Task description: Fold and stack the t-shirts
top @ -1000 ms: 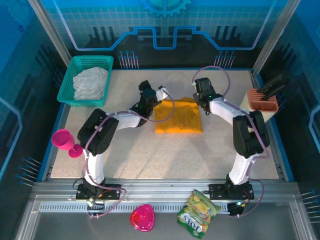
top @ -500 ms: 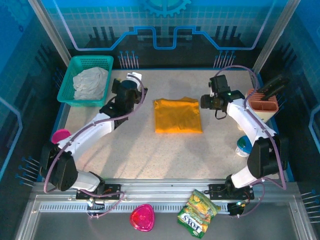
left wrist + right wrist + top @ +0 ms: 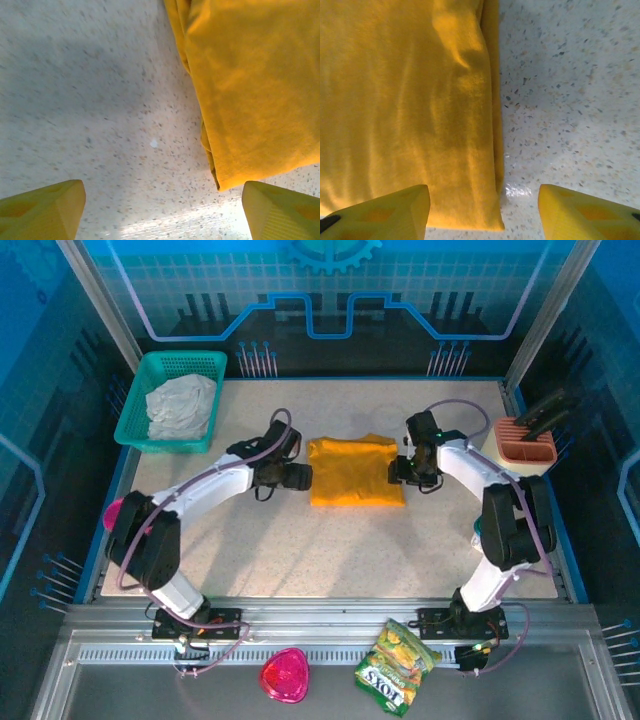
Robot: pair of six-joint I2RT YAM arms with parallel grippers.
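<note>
- T-shirt: folded flat at mid-desk, between both arms.
- Left end effector: wide, empty, beside the cloth's corner.
- Right end effector: jaws apart, straddling its edge; perhaps touching, as the fingertips are cut off.

We take this for a robotics lab test cell. Aluminium frame posts and blue panels printed with a gear and circuit lines wall in the space beyond the left claw and the right claw. Under both claws lies a speckled tabletop. Behind them runs a metal rail carrying the arm bases, with cables looping along each arm.
</note>
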